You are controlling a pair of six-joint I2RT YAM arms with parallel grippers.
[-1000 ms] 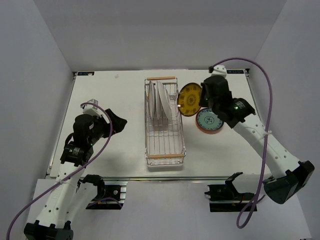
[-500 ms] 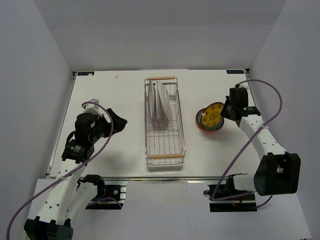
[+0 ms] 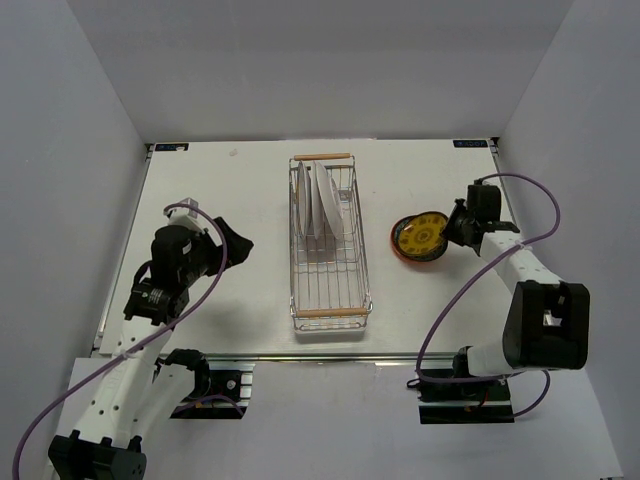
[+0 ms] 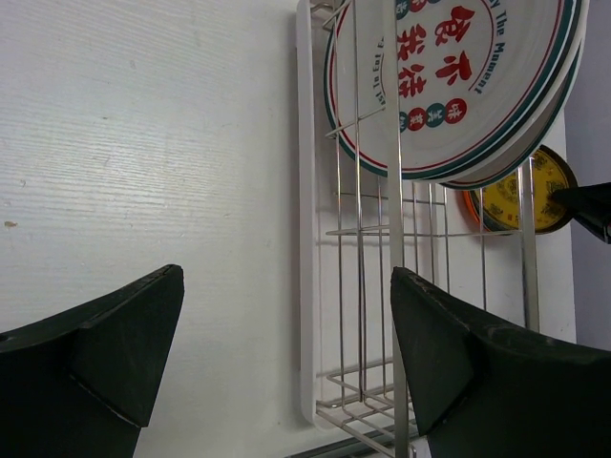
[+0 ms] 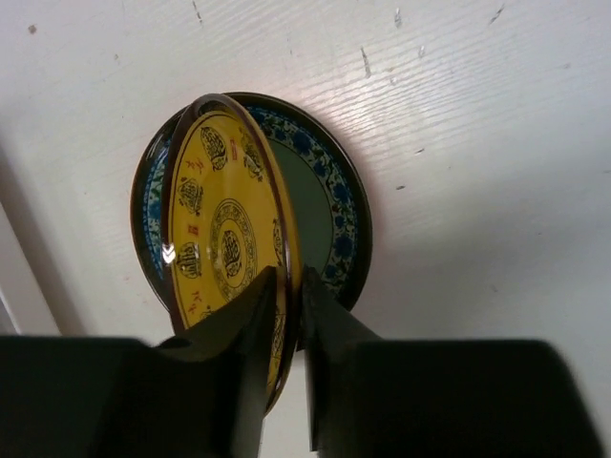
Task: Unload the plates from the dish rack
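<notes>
Plates of white china stand on edge at the far end of the dish rack, a long wire basket with a light wooden handle at each short end, set in the middle of the white table. The left wrist view shows the nearest one with a dark-green rim and red characters. The rack's near half holds nothing.

Just right of the rack, a yellow plate leans tilted over a teal patterned plate, which lies flat on what looks like an orange plate. The right gripper pinches the yellow plate's rim between nearly closed fingers.

Well apart on the rack's left, the left gripper hovers over the table with its jaws spread wide, holding nothing and facing the rack's long side.
</notes>
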